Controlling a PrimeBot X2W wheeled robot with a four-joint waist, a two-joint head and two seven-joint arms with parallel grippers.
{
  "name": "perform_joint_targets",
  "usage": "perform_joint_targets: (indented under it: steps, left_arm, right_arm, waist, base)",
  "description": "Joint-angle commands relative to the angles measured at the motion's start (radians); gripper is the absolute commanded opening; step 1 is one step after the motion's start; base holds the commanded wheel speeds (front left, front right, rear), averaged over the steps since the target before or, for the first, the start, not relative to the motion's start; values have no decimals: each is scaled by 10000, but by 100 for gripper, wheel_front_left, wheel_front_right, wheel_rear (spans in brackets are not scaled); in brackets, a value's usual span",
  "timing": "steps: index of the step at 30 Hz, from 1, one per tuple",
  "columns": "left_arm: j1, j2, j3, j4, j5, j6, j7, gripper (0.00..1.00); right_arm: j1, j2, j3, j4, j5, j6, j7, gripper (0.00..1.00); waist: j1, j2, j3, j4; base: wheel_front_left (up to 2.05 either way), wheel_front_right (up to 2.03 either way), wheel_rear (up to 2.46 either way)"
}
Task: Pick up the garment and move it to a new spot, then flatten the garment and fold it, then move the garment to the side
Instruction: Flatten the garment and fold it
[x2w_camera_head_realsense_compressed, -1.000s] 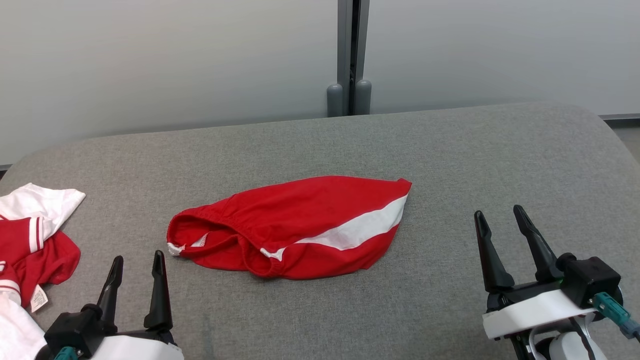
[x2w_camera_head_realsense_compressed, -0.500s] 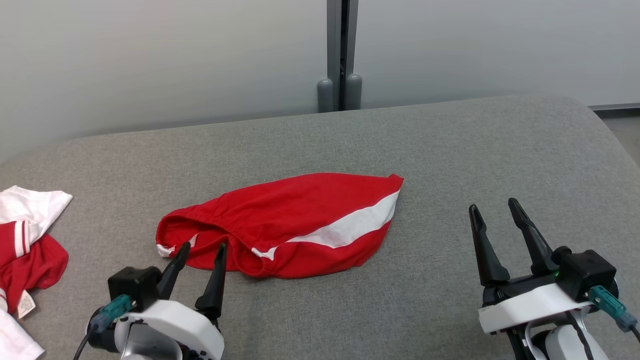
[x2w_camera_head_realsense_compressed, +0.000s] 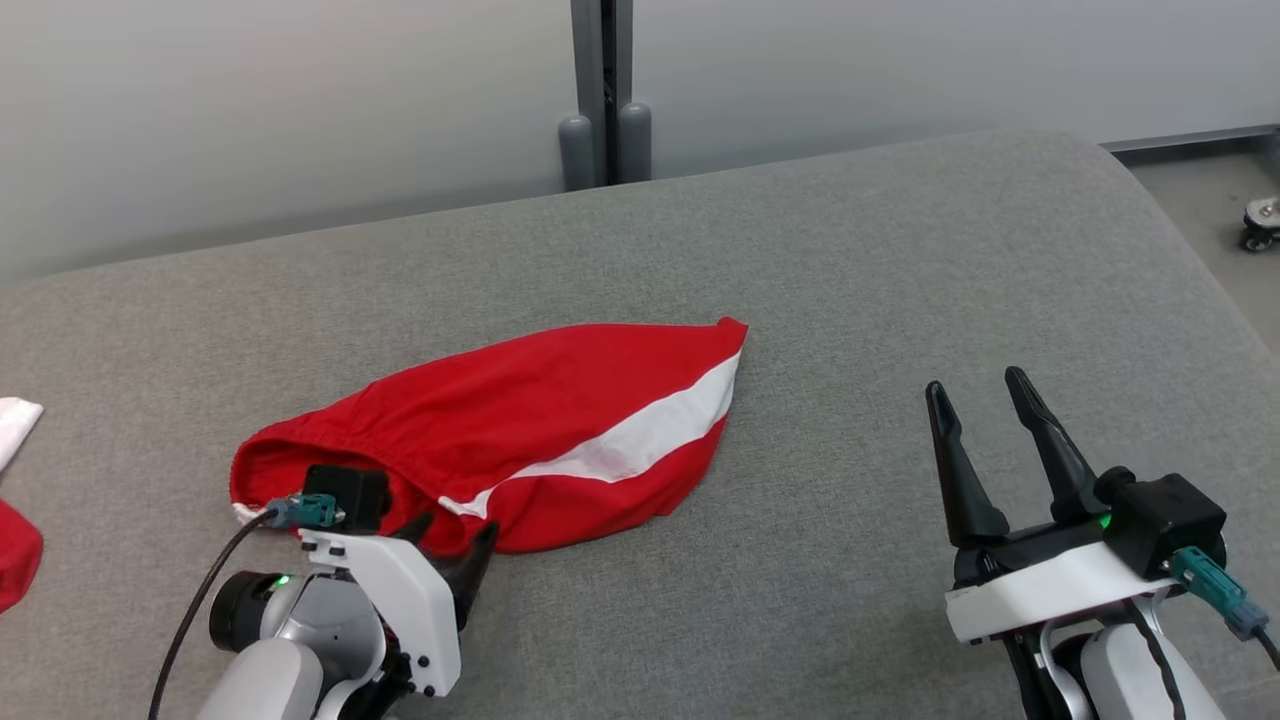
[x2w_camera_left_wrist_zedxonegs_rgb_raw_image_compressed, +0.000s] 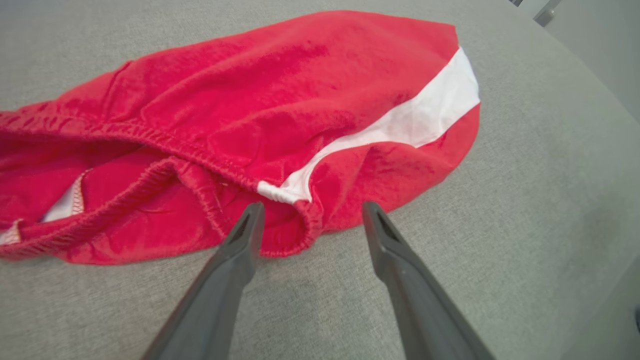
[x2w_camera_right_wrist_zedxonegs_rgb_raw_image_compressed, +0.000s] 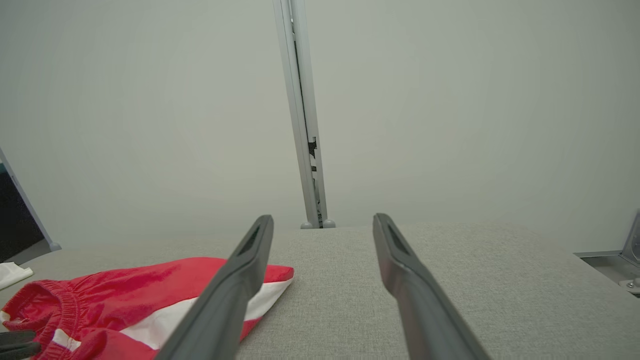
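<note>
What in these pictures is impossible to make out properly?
- Head view: other clothes at the left edge, cut off by the frame.
- Head view: small object on the floor at the right edge, too small to identify.
- Right wrist view: red garment, partly behind a finger of the right tool and cut off by the bottom edge.

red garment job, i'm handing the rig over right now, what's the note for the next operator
Left gripper: open, fingers astride the elastic edge of the red garment where its white stripe ends; no grip yet.
Right gripper: open, empty, above the grey surface to the garment's right.
Garment: lying bunched and unfolded, mid-surface.
Done: nothing yet.
Left: grasp, lift to a new spot, flatten, fold, move aside.
</note>
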Motion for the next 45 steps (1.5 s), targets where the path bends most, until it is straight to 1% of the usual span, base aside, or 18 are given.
perform_joint_targets:
  steps: [1,4,9,10,11,12,13,19,24,29,32,35,38,41,42,43,44,45]
  left_arm:
    - [-308,-6,41,137,-187,-23,256,100]
    - [-470,-1,66,358,-358,56,645,100]
    - [-662,-37,100,556,-468,180,949,100]
    - [-662,-38,111,619,-499,214,986,82]
    - [-691,-38,114,659,-506,243,995,42]
    - [-751,-41,148,675,-486,283,914,18]
    - [-797,-50,145,696,-473,281,886,0]
    - [-696,18,117,505,-437,54,394,0]
    - [-96,20,403,-529,-860,6,133,0]
    - [853,423,806,-1766,-1116,328,231,0]
    - [1640,746,1108,-2602,-1305,620,444,0]
    - [2075,905,1308,-2771,-1406,719,499,0]
    - [2409,1004,1434,-2536,-1412,829,396,0]
    - [2553,945,1407,-2241,-1424,806,273,0]
    - [2603,937,1372,-2119,-1437,766,245,13]
    - [2629,916,1347,-2008,-1441,728,207,50]
    - [2631,871,1314,-1901,-1476,696,178,100]
    - [2613,839,1278,-1831,-1487,661,154,100]
  right_arm:
    - [-146,3,25,-25,60,19,-3,100]
    - [-219,34,25,-33,60,19,-3,100]
    - [-280,65,-20,-60,57,19,-3,100]
    - [-284,72,-37,-70,52,19,-3,100]
    - [-283,83,-51,-79,45,19,-3,100]
    - [-280,97,-70,-84,38,19,-3,100]
    - [-271,106,-99,-86,27,19,-3,100]
    - [-164,154,-153,-5,-12,19,-3,100]
    - [25,65,-253,56,-45,19,-3,100]
    - [176,-36,-312,106,-11,19,-3,100]
    - [225,-144,-272,141,0,19,-2,100]
    - [247,-214,-252,186,24,19,-2,100]
    - [285,-297,-219,254,69,19,-2,100]
    - [314,-371,-218,339,76,19,-2,100]
    - [332,-381,-215,364,88,19,-2,100]
    - [343,-385,-205,383,101,19,-2,100]
    - [346,-397,-194,408,116,19,-2,100]
    - [347,-407,-193,431,128,19,-2,100]
  waist:
    - [0,0,203,-227]
    - [0,0,332,-409]
    - [0,0,474,-571]
    - [0,0,494,-585]
    - [0,0,515,-591]
    - [0,0,533,-586]
    - [0,0,539,-568]
    - [0,0,364,-256]
    - [0,0,71,227]
    - [0,0,-193,780]
    - [0,0,-316,1160]
    - [0,0,-348,1356]
    - [0,0,-375,1464]
    - [0,0,-391,1519]
    - [0,0,-396,1528]
    - [0,0,-397,1535]
    - [0,0,-399,1542]
    - [0,0,-407,1549]
  base:
    - [0,0,0]
    - [0,0,0]
    - [0,0,0]
    - [0,0,0]
    - [0,0,0]
    - [0,0,0]
    - [0,0,0]
    - [0,0,0]
    - [0,0,0]
    - [0,0,0]
    - [0,0,0]
    - [0,0,0]
    - [0,0,0]
    - [0,0,0]
    - [0,0,0]
    - [0,0,0]
    - [0,0,0]
    - [0,0,0]
